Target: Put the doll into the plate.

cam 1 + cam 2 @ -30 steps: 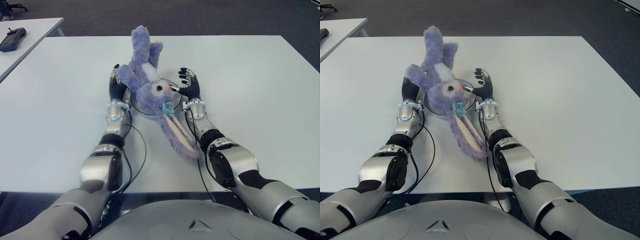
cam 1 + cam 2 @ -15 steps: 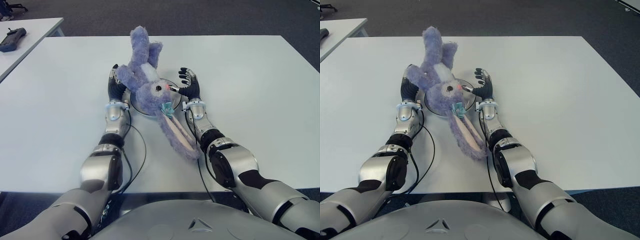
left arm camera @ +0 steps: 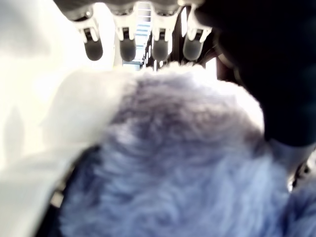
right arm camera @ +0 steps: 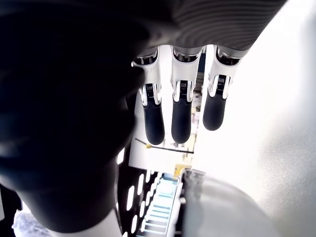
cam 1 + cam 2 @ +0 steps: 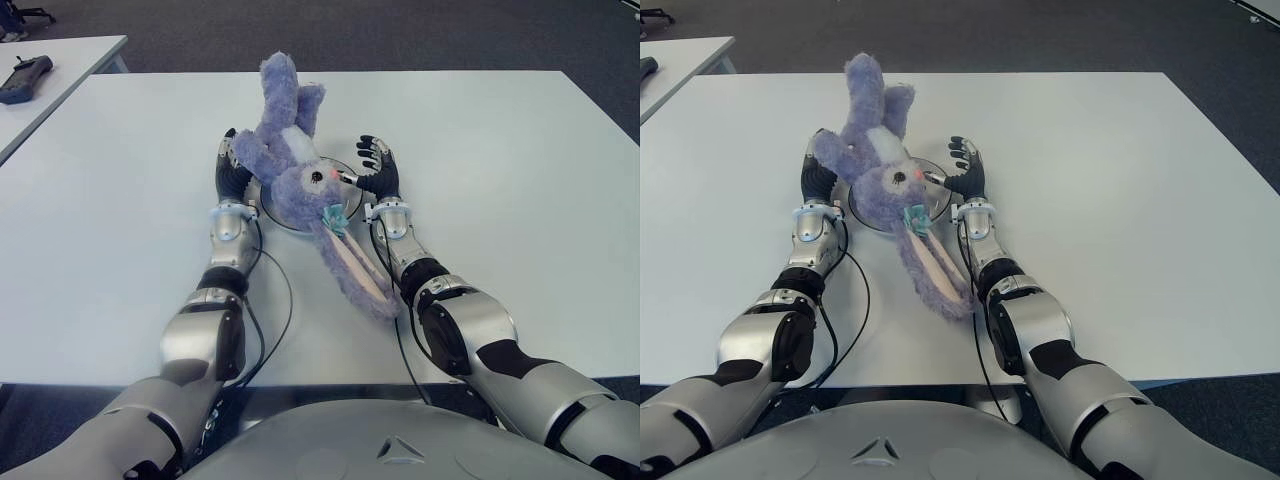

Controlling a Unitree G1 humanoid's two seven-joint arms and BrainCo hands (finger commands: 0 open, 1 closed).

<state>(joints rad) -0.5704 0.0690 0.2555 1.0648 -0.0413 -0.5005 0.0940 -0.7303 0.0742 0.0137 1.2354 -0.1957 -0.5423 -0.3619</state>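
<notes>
A purple plush bunny doll [image 5: 298, 165] lies across the silver plate [image 5: 864, 214] in the middle of the white table [image 5: 500, 150]. Its legs point away from me and its long ears [image 5: 355, 270] trail off the plate toward me. My left hand [image 5: 231, 165] is at the plate's left edge, against the doll's arm. In the left wrist view its fingers [image 3: 127, 47] are stretched straight, with the doll's fur [image 3: 168, 163] close to the palm. My right hand [image 5: 378, 168] is just right of the plate, fingers [image 4: 181, 116] spread and holding nothing.
A second white table [image 5: 60, 60] stands at the far left with a black handheld device [image 5: 24, 78] on it. Dark carpet lies beyond the table's far edge. Thin black cables run along both forearms.
The doll's far leg has leaned a touch to the left. Both hands stay almost where they were.
</notes>
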